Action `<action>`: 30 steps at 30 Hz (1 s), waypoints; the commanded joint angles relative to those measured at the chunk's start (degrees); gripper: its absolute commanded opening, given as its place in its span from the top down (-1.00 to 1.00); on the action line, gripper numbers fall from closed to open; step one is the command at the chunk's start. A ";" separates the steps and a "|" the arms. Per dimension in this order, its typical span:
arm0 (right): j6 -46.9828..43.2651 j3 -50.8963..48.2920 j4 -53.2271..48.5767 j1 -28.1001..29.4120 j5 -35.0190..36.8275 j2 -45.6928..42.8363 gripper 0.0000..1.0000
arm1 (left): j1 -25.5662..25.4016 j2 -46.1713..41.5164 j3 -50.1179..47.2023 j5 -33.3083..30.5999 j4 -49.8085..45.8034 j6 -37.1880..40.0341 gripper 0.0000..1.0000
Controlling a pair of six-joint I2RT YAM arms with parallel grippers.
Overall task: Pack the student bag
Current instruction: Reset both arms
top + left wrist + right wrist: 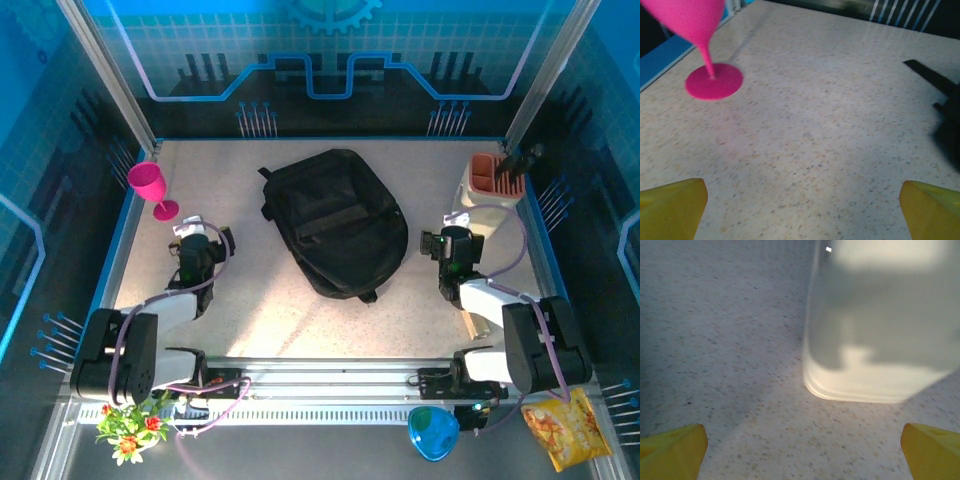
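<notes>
The large black soft fabric backpack (335,225) lay flat in the middle of the pale speckled counter (250,310), between the two arms and touched by neither.

The left jaws stood spread as wide as they go and held nothing. In the left wrist view the two yellow fingertips (670,207) sat at the bottom corners with bare counter between them. Ahead of them and to the left stood the pink plastic goblet (714,80), upright on its round foot and apart from the fingertips. A black strap (932,75) lay at the right edge of that view, also well clear of the jaws. From above, the left arm (170,305) pointed toward the goblet, just beside the backpack's left side.

The right jaws were likewise fully apart and empty. In the right wrist view the yellow fingertips (672,450) framed open counter, and the beige box-shaped holder with an orange top (880,340) stood close ahead, slightly to the right, without touching them. From above, the right arm (490,295) pointed at that holder in the far right corner, with the backpack just to its left.
</notes>
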 commanded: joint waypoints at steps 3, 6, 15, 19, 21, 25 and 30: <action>-5.36 -1.69 18.91 -1.33 -8.73 3.63 -1.00 | 1.46 4.63 -0.63 10.37 14.94 5.12 -0.99; -5.58 -2.35 23.22 -1.72 -11.05 6.55 -1.00 | 1.86 7.99 -0.71 13.26 18.69 5.65 -0.99; -5.12 -3.31 29.67 -2.80 -13.96 12.75 -0.99 | 2.07 16.62 0.56 13.98 25.35 6.15 -0.99; -4.61 -1.95 26.22 -2.78 -13.78 12.13 -0.99 | 2.00 15.86 3.24 11.04 18.81 5.28 -0.98; -4.83 -0.82 25.29 -2.69 -13.15 12.68 -0.99 | 1.54 16.28 3.20 10.25 19.70 5.64 -0.98; -4.89 -0.83 25.23 -2.67 -13.16 12.67 -1.00 | 1.51 16.09 3.19 11.43 19.28 5.79 -0.98; -4.87 -0.76 25.22 -2.64 -13.16 12.67 -0.99 | 1.36 16.11 4.44 13.75 17.05 7.00 -0.98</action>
